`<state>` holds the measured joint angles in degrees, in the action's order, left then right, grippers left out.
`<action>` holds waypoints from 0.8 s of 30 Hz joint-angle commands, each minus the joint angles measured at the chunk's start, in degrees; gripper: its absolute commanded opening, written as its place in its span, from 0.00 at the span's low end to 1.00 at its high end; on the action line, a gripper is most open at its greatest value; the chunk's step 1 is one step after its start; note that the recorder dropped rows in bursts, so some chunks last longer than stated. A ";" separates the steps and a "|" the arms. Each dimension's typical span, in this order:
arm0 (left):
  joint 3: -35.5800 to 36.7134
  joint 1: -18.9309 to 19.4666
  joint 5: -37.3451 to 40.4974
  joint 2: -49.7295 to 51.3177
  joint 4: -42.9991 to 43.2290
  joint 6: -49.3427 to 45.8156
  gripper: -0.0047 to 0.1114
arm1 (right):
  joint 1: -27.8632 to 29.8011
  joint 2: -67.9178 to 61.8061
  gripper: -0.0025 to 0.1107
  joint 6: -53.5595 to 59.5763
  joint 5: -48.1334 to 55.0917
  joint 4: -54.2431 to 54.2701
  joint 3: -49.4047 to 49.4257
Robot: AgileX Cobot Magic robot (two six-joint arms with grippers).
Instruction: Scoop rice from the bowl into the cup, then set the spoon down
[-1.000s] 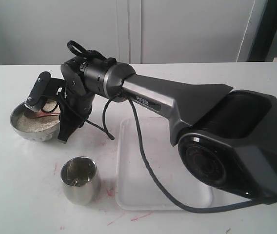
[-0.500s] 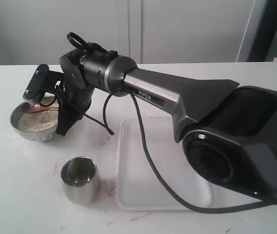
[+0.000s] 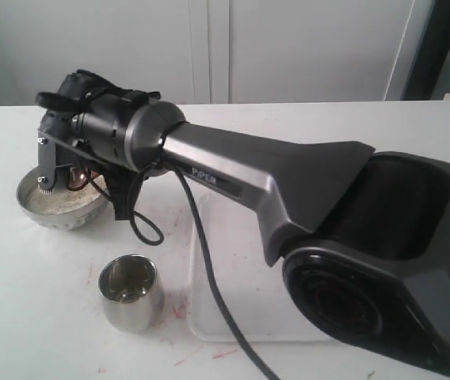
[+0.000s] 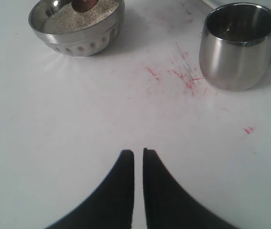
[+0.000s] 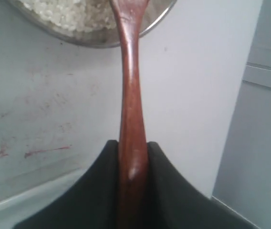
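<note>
While my right fingers (image 5: 108, 153) stay out of the grains themselves, they are clamped on the handle of the slim reddish-brown wooden spoon (image 5: 130, 95). Its head reaches over the rim of the wide shiny steel bowl (image 3: 59, 215) and down to the fine off-white rice (image 5: 64, 12). I cannot tell whether the head carries a load yet.

My left fingers (image 4: 126, 166) are drawn together with only a thin slit between them. They hold nothing and hang above the bare white table (image 4: 54, 119).

The small steel cup (image 3: 130, 291) stands upright, apart from the bowl and just beside the white plastic tray (image 3: 280, 313). I judge this to be the scooping step, with the pour yet to come.

Several things could go wrong from here:

- **Handle slip:** The handle is glossy and thin, and I grip it far from the head. A loaded head could twist or sag between my fingers and shed grains.
- **Bowl shift:** If I press the head against the bowl's wall, the light bowl may slide or tip on the smooth table.
- **Spill in transit:** If I tilt the spoon on the way across, rice will fall on the table between the two vessels.
- **Missed pour:** The cup's mouth is narrow, so a poorly centred pour would go over its rim.
- **Cable snag:** The black cable (image 3: 142, 229) hangs close to the bowl and could catch it as my wrist swings.
</note>
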<state>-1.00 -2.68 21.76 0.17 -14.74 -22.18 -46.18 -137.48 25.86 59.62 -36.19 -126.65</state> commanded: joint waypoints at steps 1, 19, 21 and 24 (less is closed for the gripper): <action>0.29 -0.31 0.11 -0.17 -0.62 -0.09 0.16 | -2.56 1.05 0.02 -4.15 0.91 -9.13 -0.16; 0.29 -0.31 0.11 -0.17 -0.62 -0.09 0.16 | -4.10 0.95 0.02 -3.38 1.87 -5.55 0.09; 0.29 -0.31 0.11 -0.17 -0.62 -0.09 0.16 | -4.10 0.82 0.02 -2.49 1.87 -4.38 0.09; 0.29 -0.31 0.11 -0.17 -0.62 -0.09 0.16 | -4.10 0.58 0.02 -2.60 1.87 -4.01 0.09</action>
<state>-1.00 -2.68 21.76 0.17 -14.74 -22.18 -50.29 -137.44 22.64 61.67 -40.87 -126.65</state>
